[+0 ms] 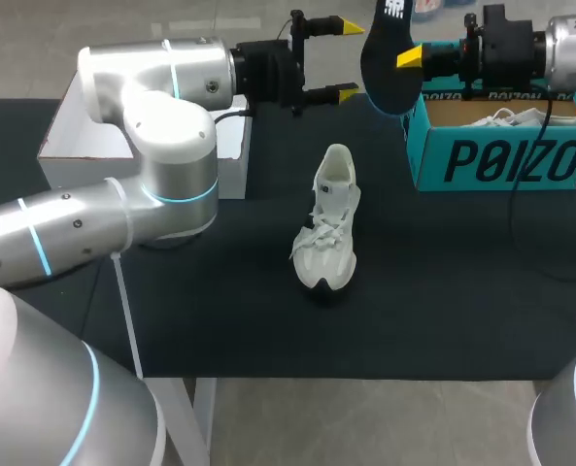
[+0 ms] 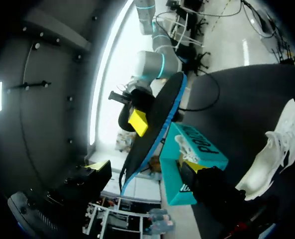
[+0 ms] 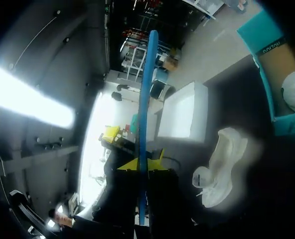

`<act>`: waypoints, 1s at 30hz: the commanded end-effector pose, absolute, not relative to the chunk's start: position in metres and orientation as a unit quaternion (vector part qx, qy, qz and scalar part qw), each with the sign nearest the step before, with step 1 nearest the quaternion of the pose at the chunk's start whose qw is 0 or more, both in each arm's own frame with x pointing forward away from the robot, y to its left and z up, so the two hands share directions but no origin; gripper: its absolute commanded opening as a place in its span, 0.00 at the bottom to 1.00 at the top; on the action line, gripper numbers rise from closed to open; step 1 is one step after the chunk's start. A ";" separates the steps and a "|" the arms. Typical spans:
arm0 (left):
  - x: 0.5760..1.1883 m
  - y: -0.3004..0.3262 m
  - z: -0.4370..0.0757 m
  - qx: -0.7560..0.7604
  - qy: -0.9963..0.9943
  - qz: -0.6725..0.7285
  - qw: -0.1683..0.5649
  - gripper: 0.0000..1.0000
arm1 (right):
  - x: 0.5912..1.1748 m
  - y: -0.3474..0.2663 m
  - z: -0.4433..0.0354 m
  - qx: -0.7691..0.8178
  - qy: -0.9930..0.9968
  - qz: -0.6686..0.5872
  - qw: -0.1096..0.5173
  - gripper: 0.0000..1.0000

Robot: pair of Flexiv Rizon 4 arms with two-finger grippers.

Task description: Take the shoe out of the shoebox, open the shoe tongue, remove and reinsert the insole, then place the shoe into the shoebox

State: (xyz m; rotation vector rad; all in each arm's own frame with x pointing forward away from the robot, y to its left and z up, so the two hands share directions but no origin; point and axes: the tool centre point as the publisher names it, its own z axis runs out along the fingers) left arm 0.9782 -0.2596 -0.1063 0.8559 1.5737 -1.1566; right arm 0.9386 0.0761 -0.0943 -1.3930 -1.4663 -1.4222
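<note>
Pinches insole in right jaws beside shoebox; holds left jaws spread nearby, with shoe on desk.

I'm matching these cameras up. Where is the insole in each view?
Head: insole at the top, right of centre, in the right gripper, left of the shoebox.
Left wrist: insole beside the shoebox, clamped by the right gripper.
Right wrist: insole edge-on between the right gripper's fingers.
Shared landmark: the white shoe.
</note>
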 end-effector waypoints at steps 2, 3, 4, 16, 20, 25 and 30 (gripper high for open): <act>0.980 -0.225 -0.102 0.247 0.725 -0.512 0.390 1.00 | 0.947 0.071 -0.086 -0.536 -0.562 -0.547 0.311 0.00; 0.982 -0.219 -0.102 0.240 0.742 -0.514 0.357 1.00 | 0.948 0.071 -0.085 -0.536 -0.562 -0.549 0.309 0.00; 0.986 -0.213 -0.103 0.218 0.763 -0.522 0.313 1.00 | 0.950 0.070 -0.084 -0.536 -0.564 -0.549 0.306 0.00; 0.970 -0.147 -0.077 0.247 0.820 -0.462 0.229 1.00 | 0.960 0.069 -0.082 -0.532 -0.569 -0.552 0.298 0.00; 0.957 -0.127 -0.054 0.256 0.821 -0.440 0.257 1.00 | 0.963 0.068 -0.082 -0.533 -0.569 -0.550 0.298 0.00; 0.953 -0.108 -0.044 0.236 0.822 -0.430 0.290 1.00 | 0.965 0.072 -0.082 -0.533 -0.573 -0.545 0.301 0.00; 0.953 -0.106 -0.045 0.227 0.822 -0.426 0.302 1.00 | 0.967 0.075 -0.081 -0.531 -0.575 -0.544 0.301 0.00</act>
